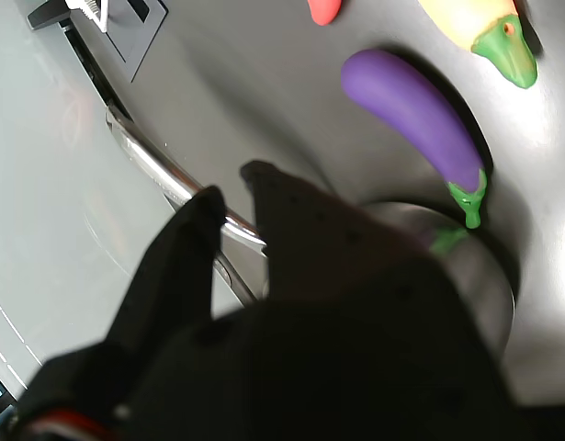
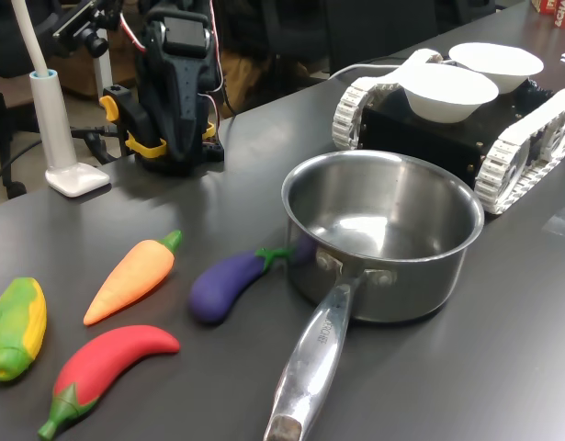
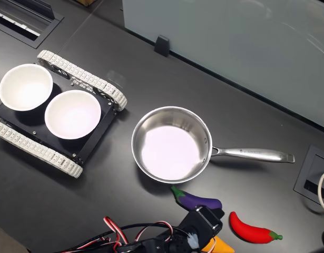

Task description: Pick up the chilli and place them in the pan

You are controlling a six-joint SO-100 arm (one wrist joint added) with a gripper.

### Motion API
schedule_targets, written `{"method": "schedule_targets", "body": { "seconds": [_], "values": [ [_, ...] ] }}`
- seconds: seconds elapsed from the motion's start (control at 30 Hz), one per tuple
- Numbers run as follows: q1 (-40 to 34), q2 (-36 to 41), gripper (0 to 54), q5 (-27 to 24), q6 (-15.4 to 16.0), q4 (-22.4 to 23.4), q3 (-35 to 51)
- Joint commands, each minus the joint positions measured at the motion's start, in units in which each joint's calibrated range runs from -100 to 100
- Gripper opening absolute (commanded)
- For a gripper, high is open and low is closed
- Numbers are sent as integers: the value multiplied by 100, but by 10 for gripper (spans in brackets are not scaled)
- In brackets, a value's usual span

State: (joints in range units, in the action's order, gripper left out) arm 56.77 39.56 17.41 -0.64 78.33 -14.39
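Nearest the first exterior view's camera, the chilli [image 2: 112, 361] is seen lying flat on the dark table [image 2: 502, 367], beside the carrot [image 2: 132, 278] and well apart from the empty pan [image 2: 383, 234]. Further back, the eggplant [image 2: 231, 283] is found just beside the pan's wall, while the gripper [image 1: 234, 220] is shown in the wrist view with its jaws parted and nothing held. Glossy, light and probably slippery, the chilli is judged best taken across its thick middle rather than the tapering tip.
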Motion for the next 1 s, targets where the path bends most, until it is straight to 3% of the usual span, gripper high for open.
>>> {"method": "schedule_targets", "body": {
  "seconds": [0.0,0.67,0.73,0.97],
  "values": [
    [161,-198,103,59,-70,-331,726],
    [573,-1059,232,493,-70,-468,1298],
    [562,-1126,265,571,-79,-476,1325],
    [631,-1430,288,674,-79,-664,1407]
  ]
}}
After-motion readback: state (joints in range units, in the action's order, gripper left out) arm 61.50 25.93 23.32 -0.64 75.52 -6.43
